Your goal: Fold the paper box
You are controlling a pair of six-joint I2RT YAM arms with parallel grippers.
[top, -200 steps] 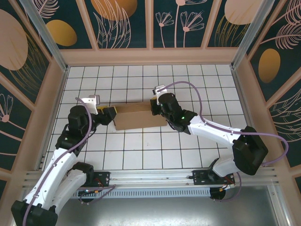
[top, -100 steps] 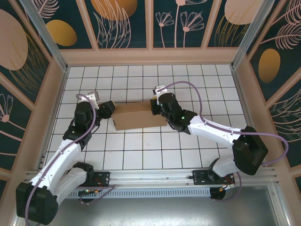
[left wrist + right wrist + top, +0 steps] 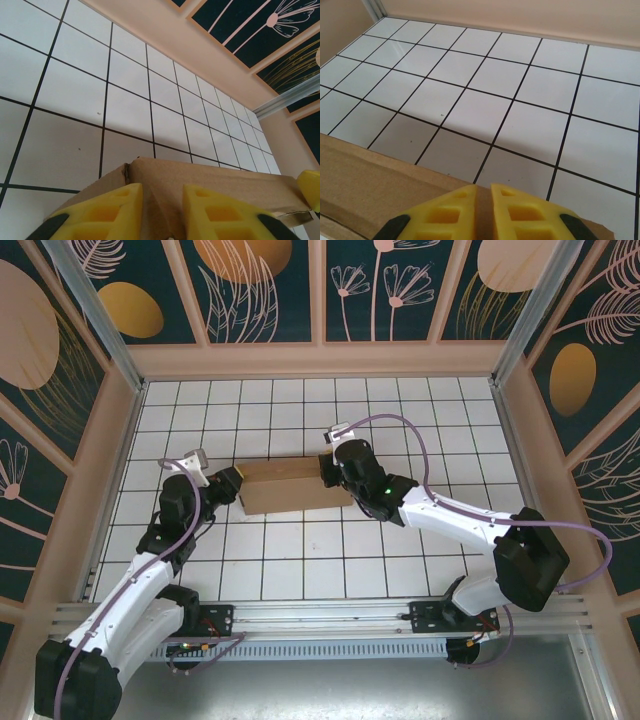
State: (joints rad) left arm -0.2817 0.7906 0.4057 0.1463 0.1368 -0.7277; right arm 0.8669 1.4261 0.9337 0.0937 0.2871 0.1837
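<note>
The box point(image 3: 290, 490) is met at both ends for folding. The right pincer point(image 3: 484, 190) is clamped on its edge; the left pincer point(image 3: 162, 192) has a grip that cannot be told.

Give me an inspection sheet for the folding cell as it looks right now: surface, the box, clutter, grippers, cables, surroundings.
Surface: white tiled table, black grid lines, no damage seen.
Job's things: paper box, brown cardboard, lying mid-table between the two grippers.
Clutter: nothing seen.
Grippers: left gripper at the box's left end, jaws part open over a cardboard edge; right gripper at the right end, jaws nearly closed, grip unclear.
Cables: purple cable loops free off the right arm; a like one follows the left arm.
Surroundings: floral wall panels on tan walls; metal rail at the near edge.
</note>
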